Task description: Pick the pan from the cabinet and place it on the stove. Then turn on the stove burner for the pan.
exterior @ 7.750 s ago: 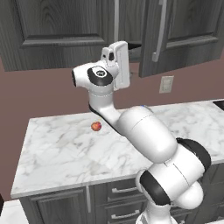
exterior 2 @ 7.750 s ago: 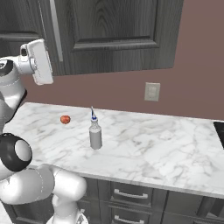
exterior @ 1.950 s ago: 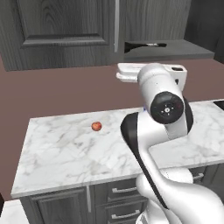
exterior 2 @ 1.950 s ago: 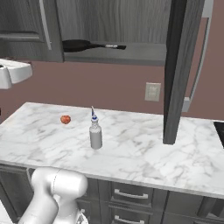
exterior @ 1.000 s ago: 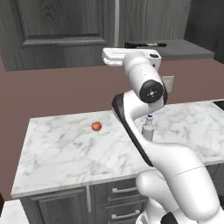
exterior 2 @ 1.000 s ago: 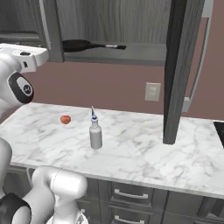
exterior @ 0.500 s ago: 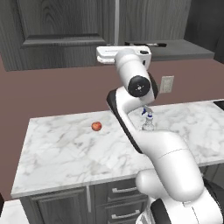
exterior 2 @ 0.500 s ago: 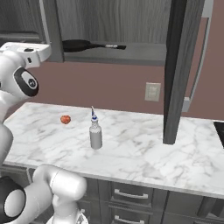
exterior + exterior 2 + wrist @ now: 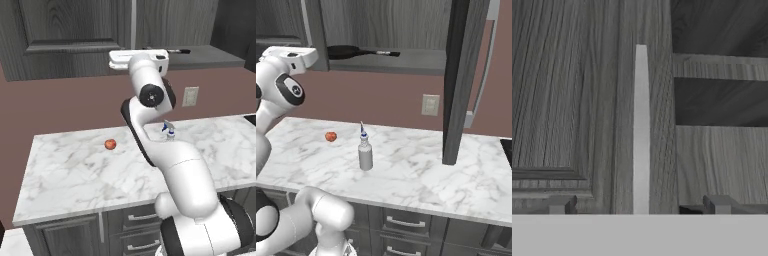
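Facing the cabinet [image 9: 572, 100] door edge, my gripper [image 9: 639, 210] is wide apart, holding nothing; the pan [image 9: 348, 51] probably sits clear on the open shelf.

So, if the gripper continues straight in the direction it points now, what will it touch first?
Most likely the closed cabinet door, at its silver bar handle, which lies between the open gripper fingertips. Depth is unclear, but the open shelf sits off to one side.

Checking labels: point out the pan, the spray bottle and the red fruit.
pan [image 9: 344, 52], right base view, on its black bowl.
spray bottle [image 9: 365, 156], right base view, on its grey body.
red fruit [image 9: 110, 144], left base view, on its middle.
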Available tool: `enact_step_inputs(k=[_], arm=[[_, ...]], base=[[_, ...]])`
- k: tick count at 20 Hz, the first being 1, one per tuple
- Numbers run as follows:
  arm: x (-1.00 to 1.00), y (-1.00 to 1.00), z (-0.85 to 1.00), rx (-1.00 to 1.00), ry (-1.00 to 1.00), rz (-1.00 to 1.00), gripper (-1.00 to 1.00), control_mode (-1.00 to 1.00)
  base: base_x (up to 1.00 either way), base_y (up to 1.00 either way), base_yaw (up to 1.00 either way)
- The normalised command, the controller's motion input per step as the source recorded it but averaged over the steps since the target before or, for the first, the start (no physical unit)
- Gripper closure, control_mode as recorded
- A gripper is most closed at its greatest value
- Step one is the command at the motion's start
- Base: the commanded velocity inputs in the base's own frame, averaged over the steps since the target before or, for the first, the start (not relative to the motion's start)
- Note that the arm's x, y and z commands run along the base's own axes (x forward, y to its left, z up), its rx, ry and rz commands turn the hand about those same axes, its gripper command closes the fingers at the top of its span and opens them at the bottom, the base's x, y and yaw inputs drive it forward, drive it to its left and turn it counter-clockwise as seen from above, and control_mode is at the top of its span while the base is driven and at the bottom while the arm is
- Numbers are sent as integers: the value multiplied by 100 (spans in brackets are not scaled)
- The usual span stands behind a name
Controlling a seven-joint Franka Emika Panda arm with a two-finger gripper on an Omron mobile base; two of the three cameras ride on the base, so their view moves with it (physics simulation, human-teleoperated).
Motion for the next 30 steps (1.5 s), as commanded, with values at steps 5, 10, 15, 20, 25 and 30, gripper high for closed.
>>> enact_step_inputs(k=[5, 10, 15, 20, 25, 30], arm=[[28, 0, 0, 0, -2, -1, -100, -100], [30, 0, 0, 0, -2, 0, -100, -100], [34, 0, 0, 0, -3, 0, -100, -100], [34, 1, 0, 0, -2, 0, -100, -100], [27, 1, 0, 0, -3, 0, -100, -100], [33, 13, 0, 0, -1, 0, 100, -100]], base=[[0, 0, 0], [0, 0, 0], [0, 0, 0], [0, 0, 0], [0, 0, 0], [0, 0, 0]])
